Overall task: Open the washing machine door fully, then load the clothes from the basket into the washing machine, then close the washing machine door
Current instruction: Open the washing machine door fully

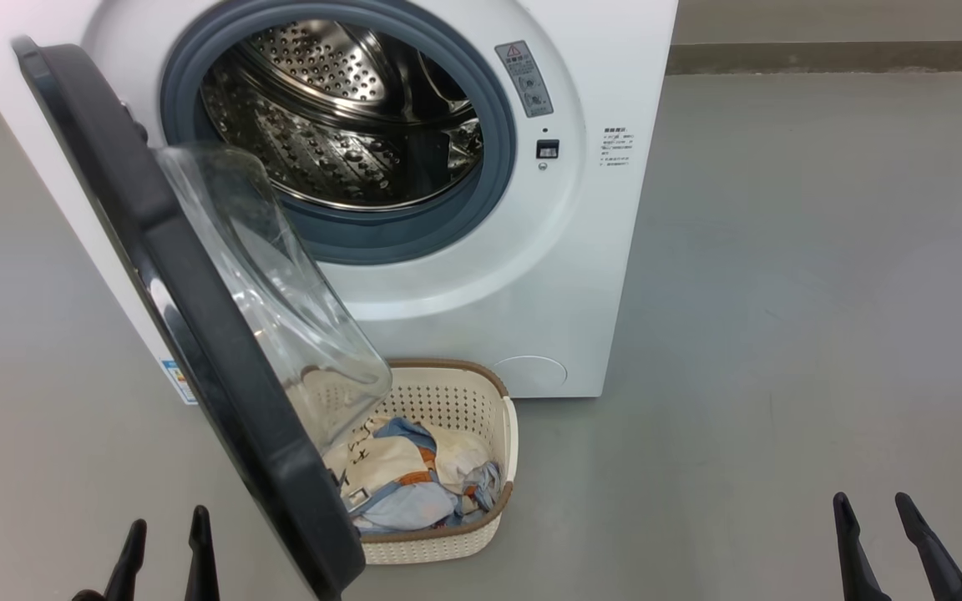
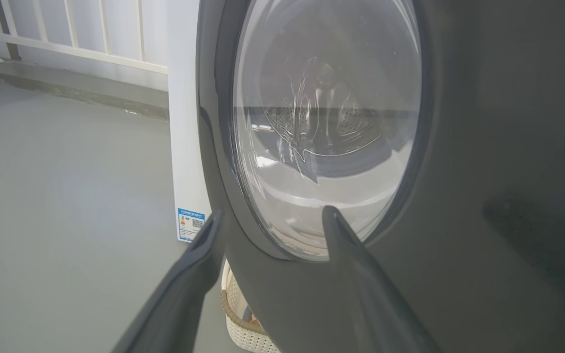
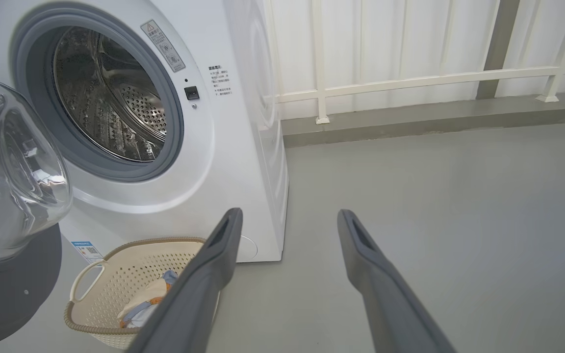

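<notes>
Door [image 1: 235,376] is swung out wide on the left of the washing machine [image 1: 548,275], and its glass bowl hangs over the far-left corner of the basket [image 1: 448,405]. The steel drum [image 1: 339,108] is in plain sight. The basket sits on the floor [image 1: 782,334] right against the machine's front, with the clothes [image 1: 410,480] heaped inside, blue and cream. My left gripper [image 1: 169,517] is spread apart, empty, close to the door's outer face. My right gripper [image 1: 872,498] is spread too, holding nothing, high over the floor and well apart from the basket.

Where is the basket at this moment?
Head view, lower centre: the basket stands on the floor just in front of the washer, clothes inside, its left part hidden behind the open door.
</notes>
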Controlling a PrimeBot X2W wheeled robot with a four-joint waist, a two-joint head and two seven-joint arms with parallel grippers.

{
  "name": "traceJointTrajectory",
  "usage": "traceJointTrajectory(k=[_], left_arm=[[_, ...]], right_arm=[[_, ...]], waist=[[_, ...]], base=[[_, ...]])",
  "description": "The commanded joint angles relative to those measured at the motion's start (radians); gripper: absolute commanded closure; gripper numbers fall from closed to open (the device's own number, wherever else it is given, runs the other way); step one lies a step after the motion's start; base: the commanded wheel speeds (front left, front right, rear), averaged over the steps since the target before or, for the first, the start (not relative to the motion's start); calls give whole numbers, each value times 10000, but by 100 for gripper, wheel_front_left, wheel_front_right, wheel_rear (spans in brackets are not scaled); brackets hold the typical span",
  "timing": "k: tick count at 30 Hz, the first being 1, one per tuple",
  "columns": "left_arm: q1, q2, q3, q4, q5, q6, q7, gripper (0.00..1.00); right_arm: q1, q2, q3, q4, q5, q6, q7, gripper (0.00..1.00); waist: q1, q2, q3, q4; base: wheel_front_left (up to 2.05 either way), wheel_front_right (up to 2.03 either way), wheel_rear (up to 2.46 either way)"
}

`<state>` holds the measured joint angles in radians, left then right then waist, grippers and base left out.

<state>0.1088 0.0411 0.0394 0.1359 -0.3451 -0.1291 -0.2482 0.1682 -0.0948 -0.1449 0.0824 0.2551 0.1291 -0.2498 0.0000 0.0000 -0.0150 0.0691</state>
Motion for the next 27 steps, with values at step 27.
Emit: traceJointTrajectory(k=[27], left_arm=[[-125,228,298,-373,132,-16,-136,25]], right_arm=[[-130,6,96,295,-152,16,-120,0]], waist=[[0,0,-86,169]], base=[[0,0,0]])
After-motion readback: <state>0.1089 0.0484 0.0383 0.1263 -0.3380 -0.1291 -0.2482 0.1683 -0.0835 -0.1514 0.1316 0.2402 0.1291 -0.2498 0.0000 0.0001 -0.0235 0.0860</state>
